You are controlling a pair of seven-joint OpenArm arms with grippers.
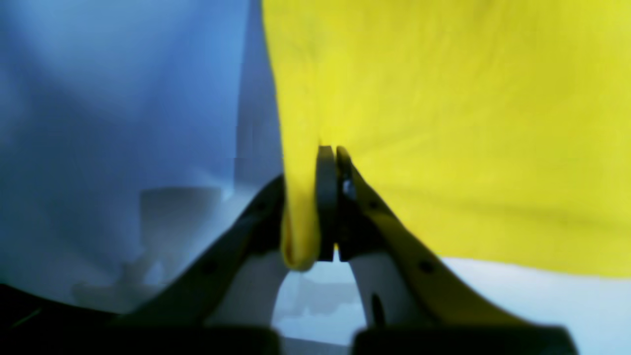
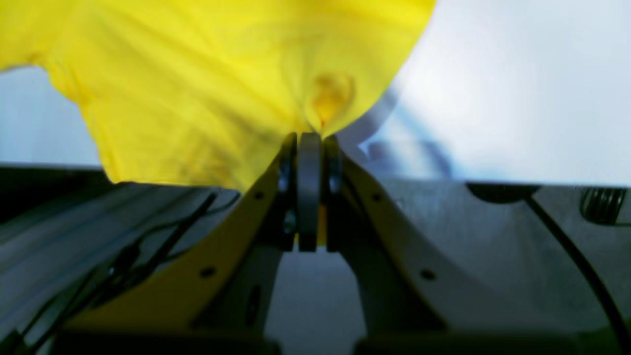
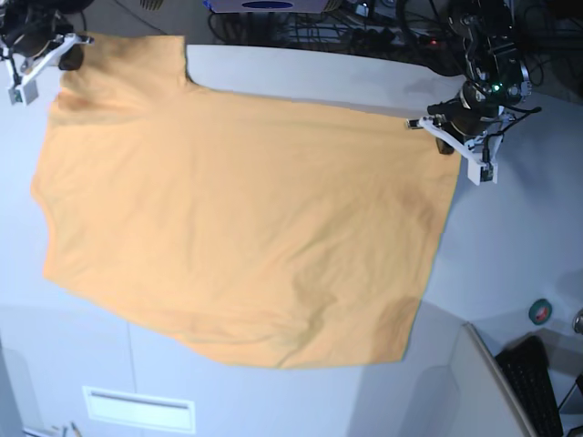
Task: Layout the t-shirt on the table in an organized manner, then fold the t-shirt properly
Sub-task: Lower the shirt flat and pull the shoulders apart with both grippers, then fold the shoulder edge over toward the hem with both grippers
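The orange-yellow t-shirt lies spread wide over the pale table, and its lower edge lies short of the table's front edge. My right gripper is at the shirt's far left corner. In the right wrist view that gripper is shut on a pinch of the t-shirt. My left gripper is at the shirt's far right corner. In the left wrist view it is shut on the cloth, with a fold bunched beside one finger.
Cables and equipment crowd the back edge of the table. A dark keyboard and a small round object sit at the lower right. A pale framed rectangle shows at the lower left.
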